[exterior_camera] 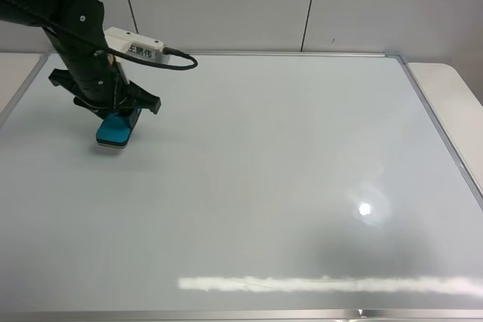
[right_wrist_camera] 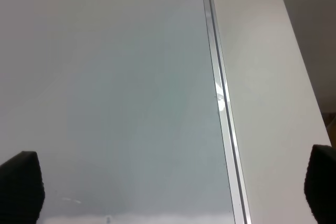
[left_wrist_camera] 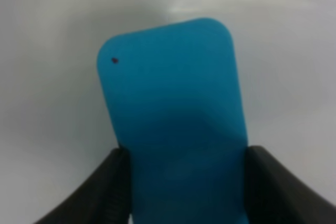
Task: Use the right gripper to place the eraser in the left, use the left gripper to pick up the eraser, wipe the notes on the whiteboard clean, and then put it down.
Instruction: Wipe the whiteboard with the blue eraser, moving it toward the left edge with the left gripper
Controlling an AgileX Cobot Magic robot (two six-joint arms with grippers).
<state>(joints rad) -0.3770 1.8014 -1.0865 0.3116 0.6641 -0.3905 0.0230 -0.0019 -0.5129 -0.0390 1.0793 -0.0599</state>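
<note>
You see the blue eraser (exterior_camera: pixel 115 130) held just above the whiteboard (exterior_camera: pixel 256 179), at about 10 o'clock from the board's middle, near its left edge. The left gripper (exterior_camera: pixel 119 111) is clamped on it: in the left wrist view the two black fingers (left_wrist_camera: pixel 100 190) press against both long sides of the eraser (left_wrist_camera: pixel 176 129). The board surface around it looks clean, with only light reflections at 5 o'clock. The right gripper (right_wrist_camera: pixel 173 192) is empty, its fingers wide apart, above the board's frame (right_wrist_camera: pixel 223 108).
</note>
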